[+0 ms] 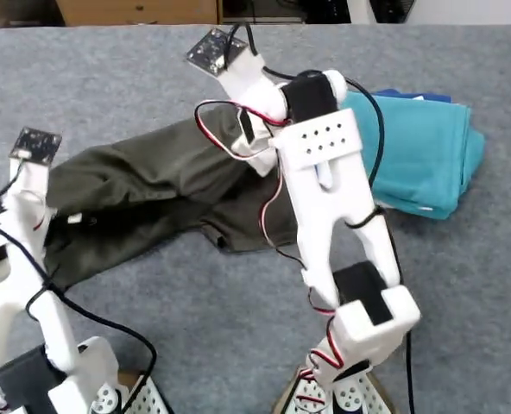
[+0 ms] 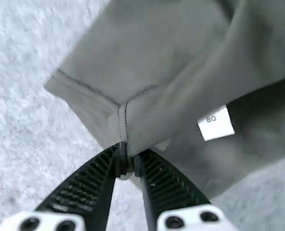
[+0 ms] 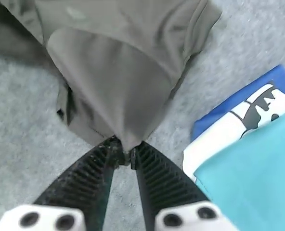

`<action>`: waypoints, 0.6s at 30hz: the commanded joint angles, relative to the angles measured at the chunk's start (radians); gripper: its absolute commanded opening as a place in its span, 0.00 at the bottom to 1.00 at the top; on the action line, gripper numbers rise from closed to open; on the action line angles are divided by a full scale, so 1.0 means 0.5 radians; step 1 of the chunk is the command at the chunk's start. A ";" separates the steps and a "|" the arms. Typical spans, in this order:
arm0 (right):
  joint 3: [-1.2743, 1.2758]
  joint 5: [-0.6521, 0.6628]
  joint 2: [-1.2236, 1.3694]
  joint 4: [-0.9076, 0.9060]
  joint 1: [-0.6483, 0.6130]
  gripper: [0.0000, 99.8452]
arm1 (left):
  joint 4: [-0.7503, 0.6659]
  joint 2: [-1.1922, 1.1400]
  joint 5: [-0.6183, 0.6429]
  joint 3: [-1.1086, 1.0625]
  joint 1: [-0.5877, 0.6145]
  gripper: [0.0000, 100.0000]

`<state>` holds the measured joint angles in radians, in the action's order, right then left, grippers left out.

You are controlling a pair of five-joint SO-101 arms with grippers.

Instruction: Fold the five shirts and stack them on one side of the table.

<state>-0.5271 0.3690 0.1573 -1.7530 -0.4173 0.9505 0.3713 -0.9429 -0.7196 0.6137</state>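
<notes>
We see both jaws nipped tight on the dark olive cloth shirt (image 1: 152,185) sprawled between them, our left gripper (image 2: 127,161) on a seamed hem corner, our right gripper (image 3: 125,151) on a fold, folded teal shirt (image 3: 258,185) just beside it.

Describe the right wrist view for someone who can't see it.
The right gripper pinches an edge of the olive shirt on the grey table. A folded stack, teal on top, lies beside it.

Left pincer (image 2: 127,159) nips the olive shirt (image 2: 181,62); right pincer (image 3: 126,153) too.
</notes>
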 commanded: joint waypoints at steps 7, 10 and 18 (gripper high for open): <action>0.278 0.003 -0.026 0.175 0.023 0.00 | 0.071 0.361 -0.169 -0.288 -0.107 0.02; 0.459 0.006 0.094 0.304 0.057 0.00 | -0.178 0.354 -0.163 -0.442 -0.129 0.02; 0.738 0.061 0.106 0.405 0.213 0.00 | -0.390 0.351 -0.187 -0.417 0.031 0.02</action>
<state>-0.1603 0.3721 0.2401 -1.5443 -0.3575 0.7419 0.5217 -1.0273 -0.9958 0.5831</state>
